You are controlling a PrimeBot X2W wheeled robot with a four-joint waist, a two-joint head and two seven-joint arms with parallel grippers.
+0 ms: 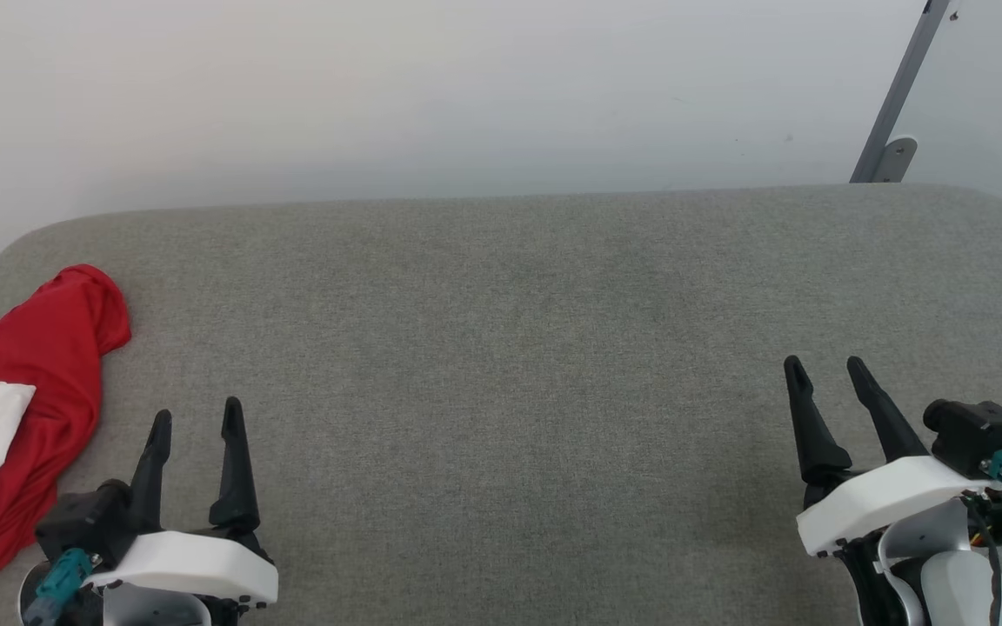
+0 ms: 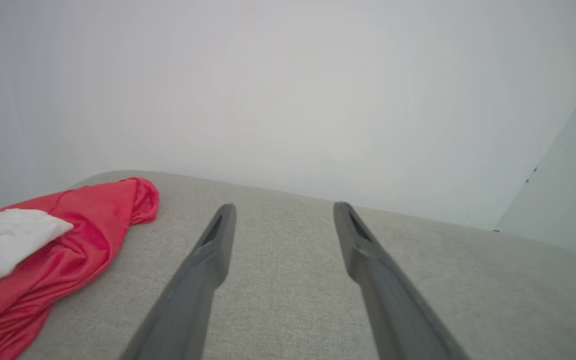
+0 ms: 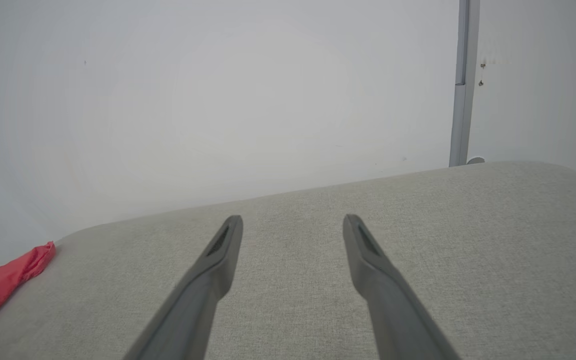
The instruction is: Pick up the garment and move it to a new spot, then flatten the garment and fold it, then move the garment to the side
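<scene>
The garment (image 1: 40,374), red with a white sleeve on top, lies crumpled at the far left edge of the grey fabric surface (image 1: 510,348). It also appears in the left wrist view as the garment (image 2: 68,245) and at the left edge of the right wrist view as the garment (image 3: 3,282). My left gripper (image 1: 197,417) hovers open just right of it, empty, seen up close as the left gripper (image 2: 283,210). Far over at the lower right, my right gripper (image 1: 823,369) is open and empty too, with nothing between the jaws of the right gripper (image 3: 293,222).
A pale wall (image 1: 466,87) rises right behind the surface's far edge. A grey metal post with a bracket (image 1: 892,113) stands at the back right. The surface's corners are rounded, and its left edge runs under the garment.
</scene>
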